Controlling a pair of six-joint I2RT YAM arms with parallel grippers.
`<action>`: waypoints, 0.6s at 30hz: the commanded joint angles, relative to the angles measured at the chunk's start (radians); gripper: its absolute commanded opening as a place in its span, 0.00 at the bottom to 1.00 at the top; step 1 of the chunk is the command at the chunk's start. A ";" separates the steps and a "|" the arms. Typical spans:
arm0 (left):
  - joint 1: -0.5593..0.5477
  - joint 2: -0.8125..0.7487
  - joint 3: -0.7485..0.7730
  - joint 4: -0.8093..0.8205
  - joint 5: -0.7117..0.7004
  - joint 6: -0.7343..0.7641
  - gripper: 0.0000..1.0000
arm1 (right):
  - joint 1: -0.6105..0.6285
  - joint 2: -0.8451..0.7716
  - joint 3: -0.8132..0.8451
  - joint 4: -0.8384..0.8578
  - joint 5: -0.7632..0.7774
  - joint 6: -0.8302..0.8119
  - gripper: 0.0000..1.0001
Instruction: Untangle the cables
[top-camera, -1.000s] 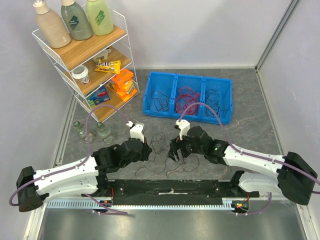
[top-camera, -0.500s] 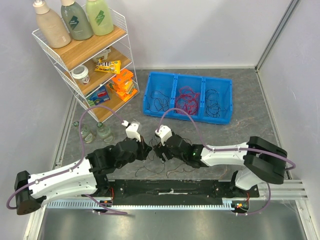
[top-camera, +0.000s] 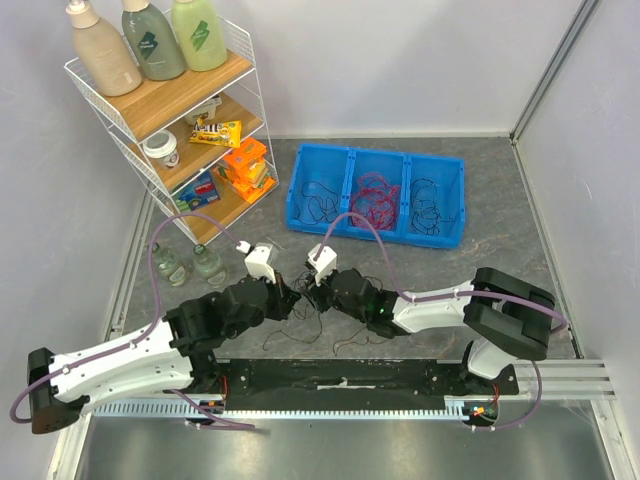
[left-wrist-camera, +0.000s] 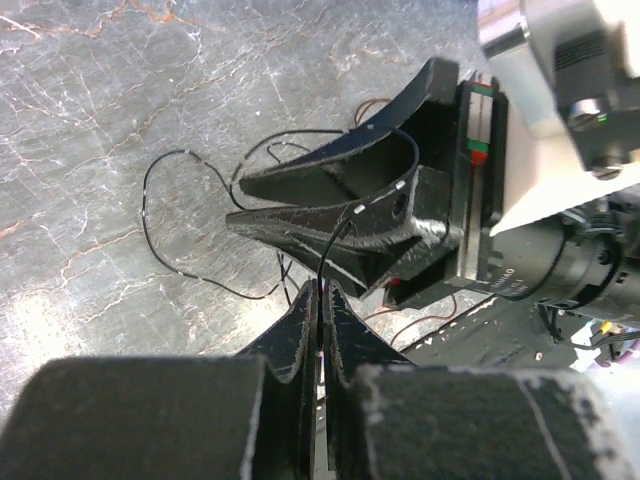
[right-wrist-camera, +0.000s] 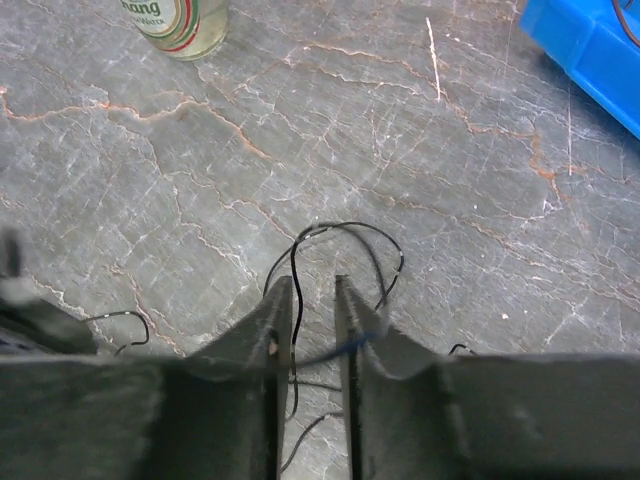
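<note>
Looks like a robotics lab test cell rather than anyone's home: bare pale partition walls (top-camera: 420, 60) boxing in a grey stone-look tabletop (top-camera: 500, 270), a left arm (top-camera: 130, 355) and right arm (top-camera: 440, 305) bolted to a black rail (top-camera: 340, 375), plus a wire shelf (top-camera: 180, 95) of staged props, bottles (top-camera: 150, 40) and what are probably snack packs (top-camera: 217, 131).

Readable only in part, in the right wrist view: green letters "ang" on the white label of a small glass bottle (right-wrist-camera: 184, 22) standing on the desk (right-wrist-camera: 430, 200), the start of the word cut off by the frame edge; red and green bands below, finer print there too blurred to read. From the top camera, dark diamond emblems on two green bottles (top-camera: 151, 40) atop the wire shelf (top-camera: 240, 70), and printing on the yellow snack packet (top-camera: 217, 131), the orange boxes (top-camera: 247, 162) and the white jar (top-camera: 161, 148), all too small to make out.
</note>
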 joint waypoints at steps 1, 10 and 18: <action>0.004 -0.058 0.027 0.008 -0.038 -0.023 0.05 | -0.001 0.011 -0.012 0.112 -0.001 0.021 0.23; 0.004 -0.093 0.084 -0.057 -0.079 0.000 0.06 | -0.041 -0.144 -0.074 0.044 -0.053 0.072 0.47; 0.004 -0.113 0.159 -0.073 -0.050 0.035 0.06 | -0.102 -0.291 -0.191 0.069 -0.303 -0.017 0.82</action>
